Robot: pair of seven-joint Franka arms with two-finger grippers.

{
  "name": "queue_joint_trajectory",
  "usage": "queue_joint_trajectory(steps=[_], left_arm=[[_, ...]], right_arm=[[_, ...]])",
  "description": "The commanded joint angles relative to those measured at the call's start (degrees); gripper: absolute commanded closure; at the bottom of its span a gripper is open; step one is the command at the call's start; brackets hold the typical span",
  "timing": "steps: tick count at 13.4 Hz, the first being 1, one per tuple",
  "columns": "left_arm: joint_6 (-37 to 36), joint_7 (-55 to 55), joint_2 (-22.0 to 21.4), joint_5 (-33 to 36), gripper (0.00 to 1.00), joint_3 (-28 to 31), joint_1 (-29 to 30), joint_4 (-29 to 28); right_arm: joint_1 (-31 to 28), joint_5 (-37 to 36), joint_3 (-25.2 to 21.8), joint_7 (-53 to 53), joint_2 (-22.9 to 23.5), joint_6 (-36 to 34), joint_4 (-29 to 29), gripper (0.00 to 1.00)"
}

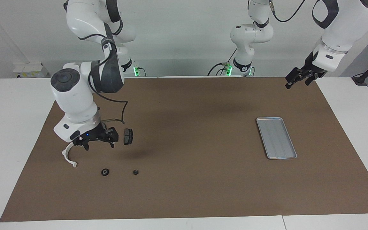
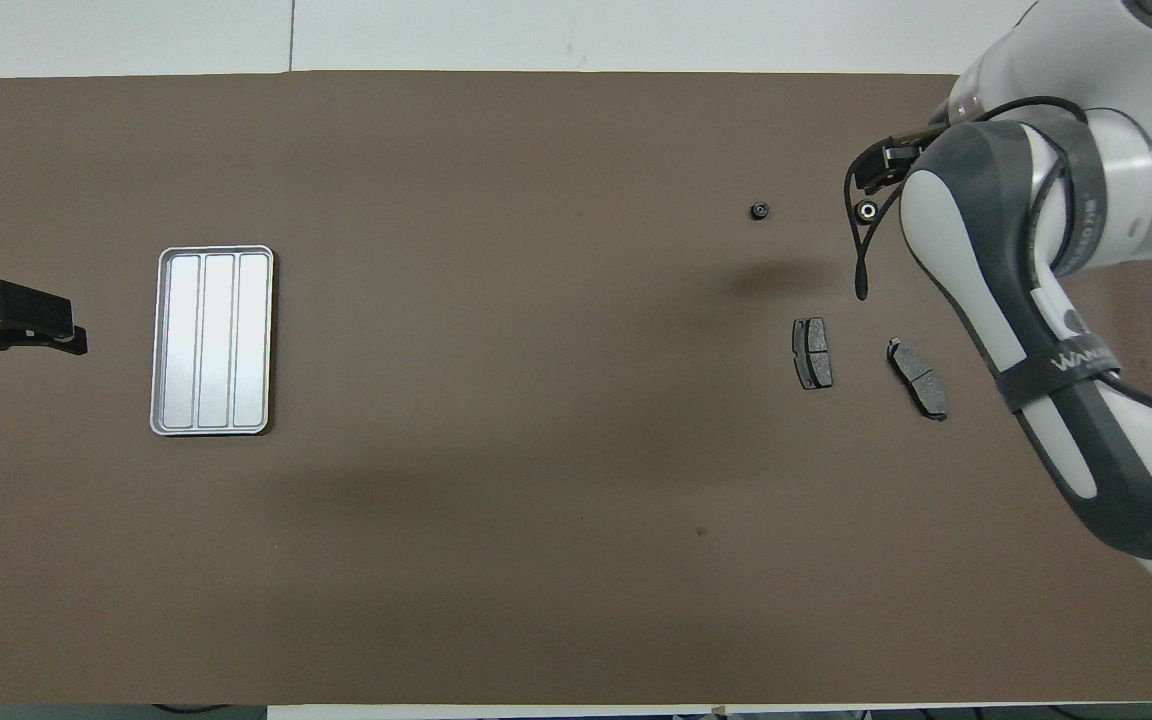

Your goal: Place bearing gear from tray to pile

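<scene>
Right gripper (image 1: 99, 143) hangs at the facing frame's lower left, fingers apart and empty, over the small black ring-shaped bearing gear (image 1: 105, 172) lying free beside the pile

The ridged silver metal tray (image 1: 276, 137) at right sits bare, broad brown mat (image 1: 190, 191) open between; left gripper (image 1: 300, 77) waits upper right, grip unreadable

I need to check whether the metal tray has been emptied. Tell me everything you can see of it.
The flat rectangular silver metal tray has rounded corners, a raised rim and lengthwise ridges that split its floor into three strips. It looks like bare, slightly shiny metal. It lies flat on the brown table mat toward the left arm's end of the table, with nothing visible in it. Nothing touches it but the mat.
</scene>
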Motion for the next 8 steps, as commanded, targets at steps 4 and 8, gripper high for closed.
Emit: queue_joint_trajectory(steps=[4, 8], left_arm=[[0.0, 0.7, -1.3, 0.5, 0.00, 0.1, -0.1, -1.2], [0.0, 0.7, -1.3, 0.5, 0.00, 0.1, -0.1, -1.3]], right_arm=[[-3.4, 2.9, 0.7, -1.1, -22.5, -12.3, -12.4, 0.00], [-8.3, 7.0, 2.8, -0.3, -29.1, -18.2, -14.8, 0.00]])
